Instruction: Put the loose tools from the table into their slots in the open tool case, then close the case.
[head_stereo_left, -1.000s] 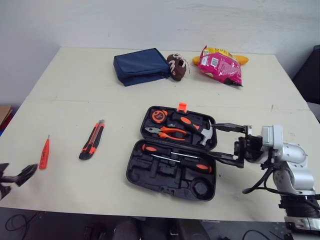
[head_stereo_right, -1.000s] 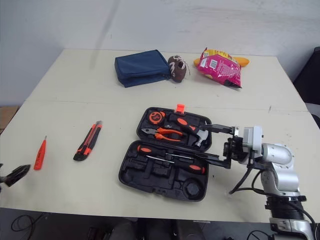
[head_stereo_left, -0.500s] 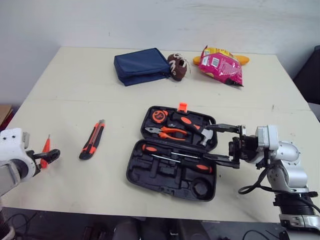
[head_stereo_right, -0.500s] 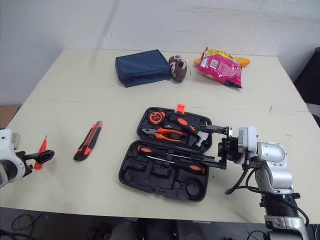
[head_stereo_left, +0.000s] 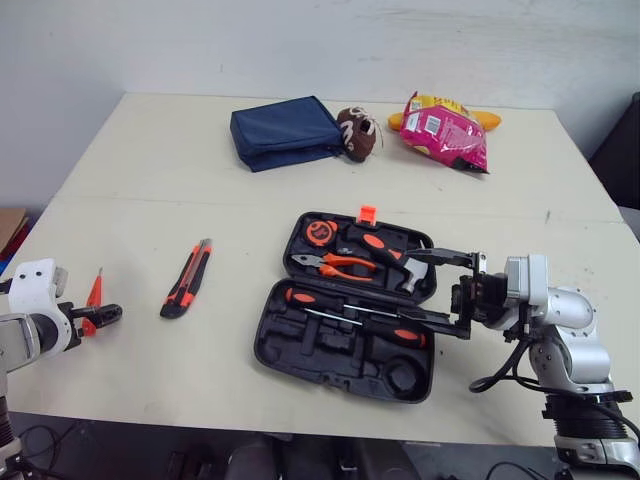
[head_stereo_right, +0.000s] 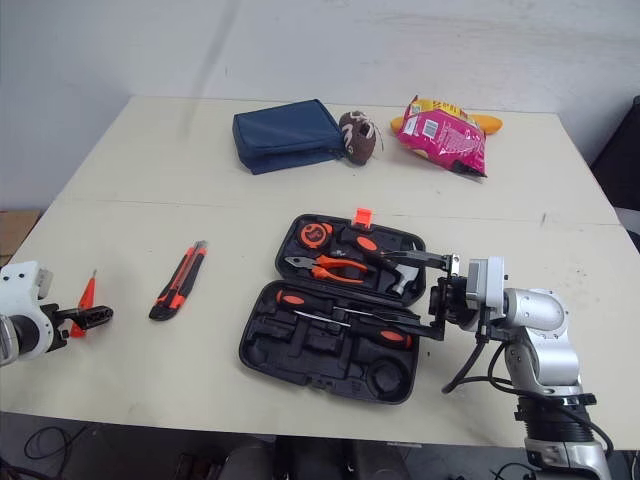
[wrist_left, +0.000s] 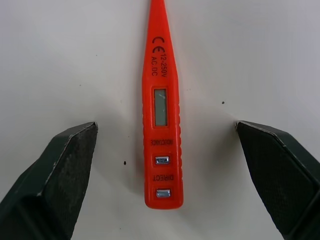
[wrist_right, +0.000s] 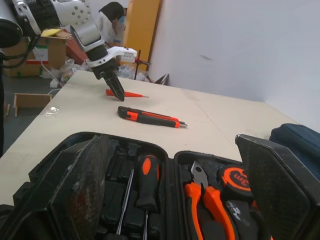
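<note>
Legibly, tester (wrist_left: 162, 105) label 12-250V (L wrist)

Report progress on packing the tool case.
Done: pliers and screwdrivers sit in the tool case. In hand: the left gripper, open, straddles the orange tester on the table. Left: tester and utility knife to slot, case to close.

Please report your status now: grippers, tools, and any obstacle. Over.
Left gripper open, jaws either side of red tester pen. Right gripper open at open tool case. Utility knife loose, not yet picked. Nothing in the way.
</note>
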